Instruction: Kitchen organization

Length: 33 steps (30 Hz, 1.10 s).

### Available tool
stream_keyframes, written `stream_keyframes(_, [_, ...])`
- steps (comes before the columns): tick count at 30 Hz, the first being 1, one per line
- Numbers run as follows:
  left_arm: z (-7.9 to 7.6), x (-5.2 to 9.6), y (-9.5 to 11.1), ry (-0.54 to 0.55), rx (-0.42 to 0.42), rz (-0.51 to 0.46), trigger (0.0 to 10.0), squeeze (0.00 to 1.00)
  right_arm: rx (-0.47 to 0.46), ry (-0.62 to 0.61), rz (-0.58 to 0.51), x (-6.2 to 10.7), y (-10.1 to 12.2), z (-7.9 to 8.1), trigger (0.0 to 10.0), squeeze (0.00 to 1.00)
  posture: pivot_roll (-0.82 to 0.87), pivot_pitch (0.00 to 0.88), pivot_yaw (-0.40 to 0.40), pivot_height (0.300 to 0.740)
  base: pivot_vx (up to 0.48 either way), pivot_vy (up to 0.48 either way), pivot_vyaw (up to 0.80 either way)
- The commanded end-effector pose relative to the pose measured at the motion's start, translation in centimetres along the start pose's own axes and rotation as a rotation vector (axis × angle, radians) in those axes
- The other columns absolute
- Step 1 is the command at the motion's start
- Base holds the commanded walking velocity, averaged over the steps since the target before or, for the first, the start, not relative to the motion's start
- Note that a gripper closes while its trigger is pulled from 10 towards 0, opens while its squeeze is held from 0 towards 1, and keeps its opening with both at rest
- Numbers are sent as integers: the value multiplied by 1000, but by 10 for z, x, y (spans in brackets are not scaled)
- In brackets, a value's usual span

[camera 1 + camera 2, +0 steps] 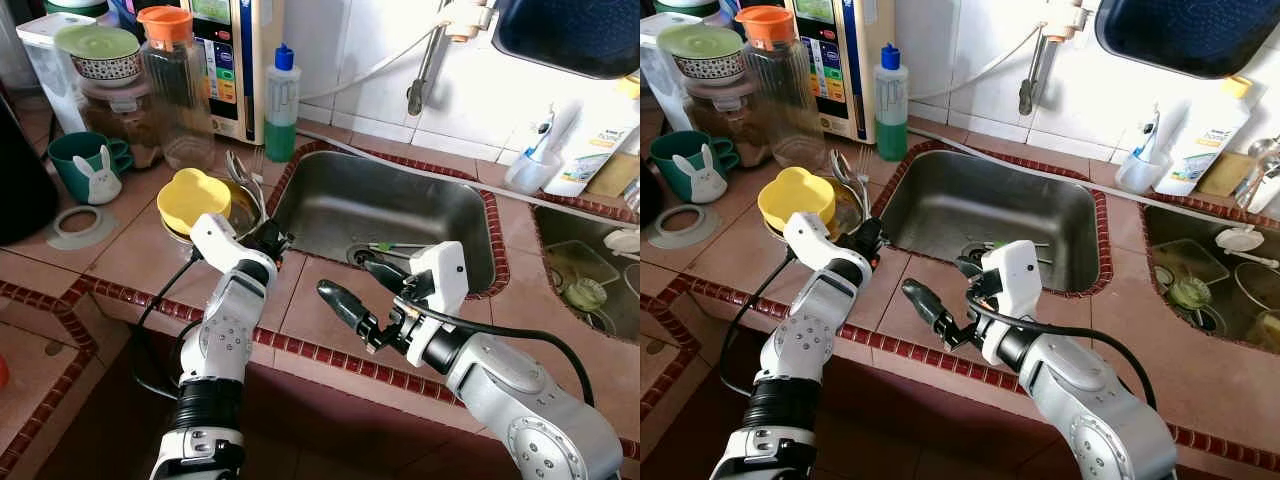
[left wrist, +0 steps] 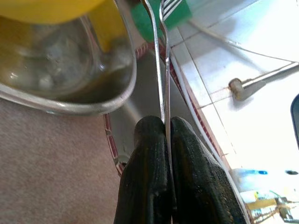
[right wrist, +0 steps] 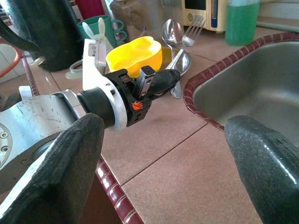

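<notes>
**Left gripper pinches the cutlery by the bowl**

The left gripper sits on the tiled counter, at about 9 o'clock from the sink, its two fingers pressed together on thin metal handles. In the left wrist view two slim stems run up from between the pads – the cutlery, a spoon and a fork as far as the right wrist view shows. They are held beside a metal bowl, with the grip taken low on the stems: the heads stand clear above.

A yellow dish rests tilted on the bowl's rim, at 10 o'clock from the left gripper, touching the bowl but apart from the fingers. It looks likely to shift if the bowl is nudged.

The right gripper hovers over the counter at 6 o'clock from the sink, fingers spread wide and holding nothing – probably kept ready and out of the left arm's way.

Behind, at 12 o'clock from the bowl, stand a jug and a soap bottle. The cutlery is already held clear of the bowl; where it belongs I cannot tell.
</notes>
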<state>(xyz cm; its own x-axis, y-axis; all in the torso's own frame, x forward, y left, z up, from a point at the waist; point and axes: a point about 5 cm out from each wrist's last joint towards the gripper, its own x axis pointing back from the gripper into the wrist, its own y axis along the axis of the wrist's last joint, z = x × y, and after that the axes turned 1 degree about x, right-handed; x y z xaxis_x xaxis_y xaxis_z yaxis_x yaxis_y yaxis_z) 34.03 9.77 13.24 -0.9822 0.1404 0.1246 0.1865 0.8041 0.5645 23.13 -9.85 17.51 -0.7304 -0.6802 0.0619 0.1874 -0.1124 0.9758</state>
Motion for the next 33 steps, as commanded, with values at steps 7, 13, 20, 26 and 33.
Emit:
stream_keyframes(7, [-23, -1, 4, -32, -1, -62, 10000, 0, 8, -16, -5, 1, 2, -4, 10000, 0, -3, 43, -71, 740, 0, 0, 0])
stream_keyframes(13, [-29, 0, 15, -41, -36, -116, 10000, 0, 7, -15, -6, 1, 1, -3, 10000, 0, -1, 44, -70, 740, 0, 0, 0])
stream_keyframes(20, [-32, 4, 25, 37, 63, -149, 10000, 0, 6, -14, -6, 0, 1, -4, 10000, 0, 2, 43, -71, 740, 0, 0, 0])
stream_keyframes(26, [-25, 12, 20, 92, 125, -115, 10000, 0, 8, -13, -6, 0, 1, -5, 10000, 0, 9, 42, -72, 740, 0, 0, 0])
stream_keyframes(33, [-23, 13, 10, 142, 176, -45, 10000, 0, 10, -10, -11, -2, 2, -5, 10000, 0, 9, 38, -68, 740, 0, 0, 0])
